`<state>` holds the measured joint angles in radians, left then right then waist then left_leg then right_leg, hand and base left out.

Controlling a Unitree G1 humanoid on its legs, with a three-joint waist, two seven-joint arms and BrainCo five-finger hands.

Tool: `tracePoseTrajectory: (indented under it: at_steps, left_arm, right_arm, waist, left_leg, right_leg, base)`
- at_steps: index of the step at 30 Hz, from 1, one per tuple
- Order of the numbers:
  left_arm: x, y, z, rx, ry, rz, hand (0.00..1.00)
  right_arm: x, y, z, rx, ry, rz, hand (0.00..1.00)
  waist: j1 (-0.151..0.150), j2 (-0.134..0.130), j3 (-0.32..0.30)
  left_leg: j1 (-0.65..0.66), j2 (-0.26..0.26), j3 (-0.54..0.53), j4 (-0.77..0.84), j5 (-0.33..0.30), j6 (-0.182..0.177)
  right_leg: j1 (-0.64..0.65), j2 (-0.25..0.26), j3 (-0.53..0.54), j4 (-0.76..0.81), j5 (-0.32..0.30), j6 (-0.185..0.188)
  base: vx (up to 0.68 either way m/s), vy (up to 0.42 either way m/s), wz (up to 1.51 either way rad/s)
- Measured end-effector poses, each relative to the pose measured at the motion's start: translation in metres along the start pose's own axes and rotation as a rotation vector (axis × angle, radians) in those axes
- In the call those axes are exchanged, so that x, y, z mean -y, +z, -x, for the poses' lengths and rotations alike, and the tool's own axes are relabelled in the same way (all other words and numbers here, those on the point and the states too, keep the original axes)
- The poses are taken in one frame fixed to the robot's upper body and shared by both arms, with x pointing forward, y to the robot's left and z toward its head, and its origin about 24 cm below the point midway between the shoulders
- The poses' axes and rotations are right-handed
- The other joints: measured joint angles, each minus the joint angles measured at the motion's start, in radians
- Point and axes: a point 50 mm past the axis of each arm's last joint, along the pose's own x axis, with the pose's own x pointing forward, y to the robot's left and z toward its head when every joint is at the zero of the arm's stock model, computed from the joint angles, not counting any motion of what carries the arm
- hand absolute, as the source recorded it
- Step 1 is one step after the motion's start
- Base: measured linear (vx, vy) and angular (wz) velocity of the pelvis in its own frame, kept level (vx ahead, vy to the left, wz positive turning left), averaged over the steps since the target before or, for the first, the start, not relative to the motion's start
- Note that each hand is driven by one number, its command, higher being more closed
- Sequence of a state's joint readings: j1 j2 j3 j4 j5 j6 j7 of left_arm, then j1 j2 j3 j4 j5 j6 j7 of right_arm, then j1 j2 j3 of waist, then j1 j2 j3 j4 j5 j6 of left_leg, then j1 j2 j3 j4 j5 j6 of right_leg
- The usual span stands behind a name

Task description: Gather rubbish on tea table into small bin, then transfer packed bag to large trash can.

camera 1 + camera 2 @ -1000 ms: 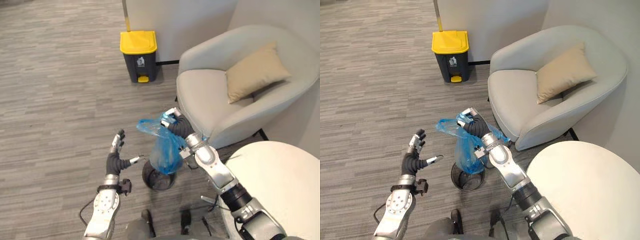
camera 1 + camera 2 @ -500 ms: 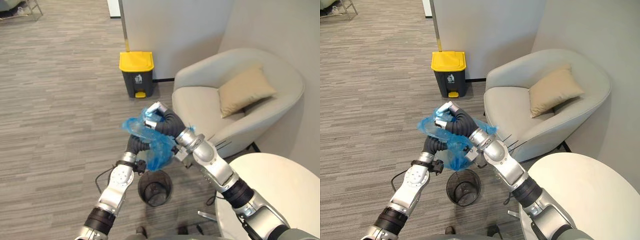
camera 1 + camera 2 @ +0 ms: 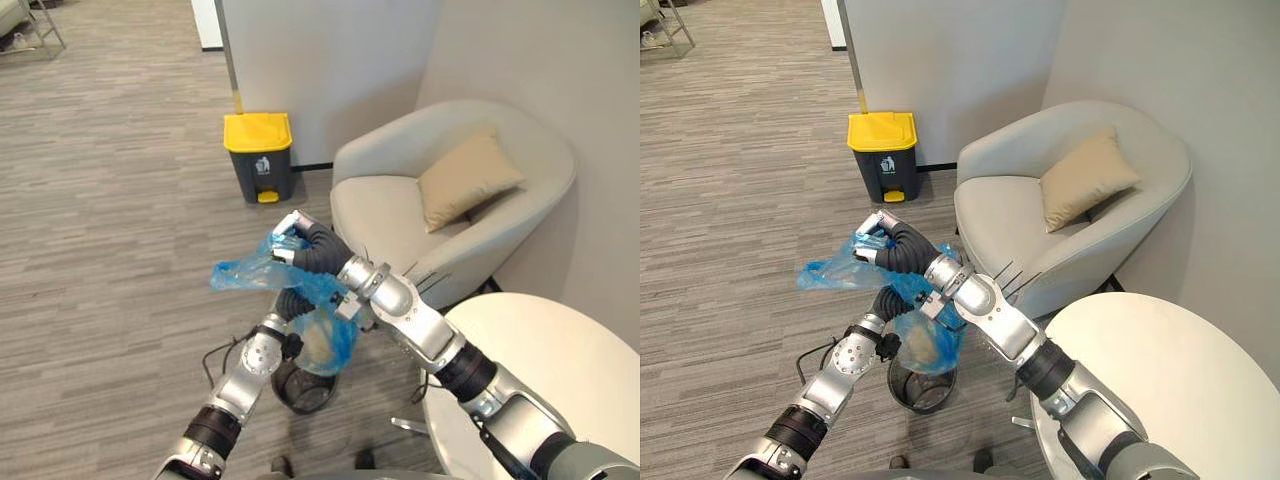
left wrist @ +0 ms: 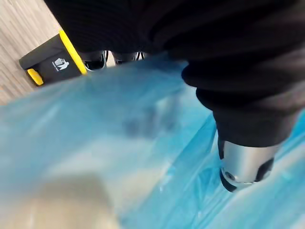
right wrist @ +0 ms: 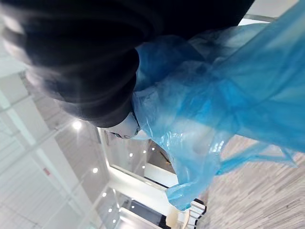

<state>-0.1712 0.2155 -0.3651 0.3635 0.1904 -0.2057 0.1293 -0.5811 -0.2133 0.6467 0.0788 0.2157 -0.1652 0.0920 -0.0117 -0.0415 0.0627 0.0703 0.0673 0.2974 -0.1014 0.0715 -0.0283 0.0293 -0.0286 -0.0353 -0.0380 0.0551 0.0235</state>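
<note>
The small bin (image 3: 301, 388), black mesh, stands on the floor (image 3: 110, 250) closest in, its upper rim partly covered by the blue bag (image 3: 326, 342). The bag hangs just above the bin with something pale bulging in its bottom; what that is cannot be made out. The left arm reaches up from below, and the left hand (image 3: 291, 301) is pressed against the back of the bag. Plastic covers most of the hand, so whether it is open or closed cannot be told. Above it the right arm stretches forward from the right. The right hand (image 3: 294, 237) has its fingers curled tight around the gathered top of the bag, and a loose flap trails off to the left. A round white table (image 3: 560, 370) sits low on the right, cut off by the picture's edge. Beyond stands a pale armchair (image 3: 385, 215) with a tan cushion (image 3: 468, 178). Farthest, against the wall, is the large trash can (image 3: 261, 158), grey with a yellow lid. Its front bears a small white pictogram and no legible writing.
</note>
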Motion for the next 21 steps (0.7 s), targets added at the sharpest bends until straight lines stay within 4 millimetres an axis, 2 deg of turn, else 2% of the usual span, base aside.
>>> tracePoseTrajectory:
  at_steps: [1, 2, 7, 12, 14, 15, 17, 19, 21]
  left_arm:
    - [0.001, 0.0, 0.0, -0.002, -0.001, 0.004, 1.0]
    - [0.002, 0.0, 0.0, -0.004, 0.002, 0.01, 1.0]
    - [0.008, 0.002, 0.0, -0.008, 0.017, 0.081, 1.0]
    - [0.005, -0.01, 0.013, -0.07, 0.11, 0.206, 1.0]
    - [-0.001, -0.013, 0.022, -0.085, 0.182, 0.266, 1.0]
    - [-0.009, -0.017, 0.03, -0.1, 0.245, 0.307, 1.0]
    - [-0.019, -0.023, 0.038, -0.12, 0.3, 0.325, 1.0]
    - [-0.035, -0.037, 0.053, -0.173, 0.401, 0.33, 1.0]
    - [-0.046, -0.048, 0.066, -0.213, 0.471, 0.343, 1.0]
  right_arm:
    - [0.0, -0.002, 0.0, -0.007, -0.003, 0.007, 1.0]
    - [-0.001, -0.004, -0.001, -0.016, -0.005, 0.023, 0.0]
    - [-0.004, -0.006, -0.003, -0.026, -0.011, 0.094, 0.0]
    - [-0.006, -0.019, 0.004, -0.081, -0.015, 0.184, 0.0]
    - [-0.009, -0.028, 0.019, -0.118, -0.044, 0.193, 0.0]
    - [-0.012, -0.037, 0.033, -0.161, -0.06, 0.199, 0.0]
    - [-0.012, -0.042, 0.047, -0.192, -0.088, 0.204, 0.0]
    - [-0.003, -0.046, 0.073, -0.239, -0.181, 0.233, 0.0]
    - [0.007, -0.047, 0.089, -0.268, -0.246, 0.255, 0.0]
  waist:
    - [0.0, 0.0, 0.0]
    - [-0.001, 0.0, 0.0]
    - [0.0, 0.0, 0.0]
    - [0.0, 0.0, -0.001]
    - [0.001, 0.001, 0.0]
    - [0.002, 0.001, 0.0]
    - [0.003, 0.001, 0.0]
    - [0.003, 0.002, 0.0]
    - [0.003, 0.003, 0.001]
  left_leg:
    - [-0.001, 0.0, -0.003, 0.001, 0.002, 0.001]
    - [-0.003, -0.001, -0.008, 0.004, 0.003, 0.001]
    - [-0.009, -0.001, -0.027, 0.005, 0.009, 0.002]
    - [-0.01, -0.002, -0.037, 0.005, 0.011, 0.004]
    - [-0.01, -0.002, -0.039, 0.005, 0.011, 0.004]
    - [-0.009, -0.002, -0.039, 0.005, 0.011, 0.004]
    - [-0.009, -0.002, -0.039, 0.005, 0.011, 0.004]
    - [-0.009, -0.005, -0.037, -0.001, 0.01, 0.004]
    - [-0.014, -0.01, -0.028, -0.001, 0.006, -0.001]
  right_leg:
    - [0.0, 0.0, -0.001, 0.0, 0.0, 0.0]
    - [0.0, 0.0, -0.005, -0.001, 0.001, 0.0]
    - [0.001, 0.0, -0.017, -0.002, 0.001, 0.0]
    - [0.003, -0.001, -0.021, 0.001, 0.001, 0.0]
    - [0.003, -0.001, -0.021, 0.002, 0.001, 0.0]
    - [0.003, -0.001, -0.021, 0.003, 0.001, 0.0]
    - [0.003, -0.001, -0.021, 0.005, 0.001, 0.0]
    - [-0.003, -0.001, -0.017, 0.013, -0.002, 0.003]
    - [-0.018, -0.003, -0.008, 0.025, -0.006, 0.009]
  base:
    - [0.01, -0.001, 0.06]
    - [0.02, -0.003, 0.09]
    - [0.01, -0.006, 0.09]
    - [0.0, -0.001, 0.02]
    - [0.0, 0.0, 0.0]
    - [0.0, 0.0, 0.0]
    - [0.0, 0.0, 0.0]
    - [-0.02, 0.007, -0.02]
    - [-0.05, 0.034, -0.15]
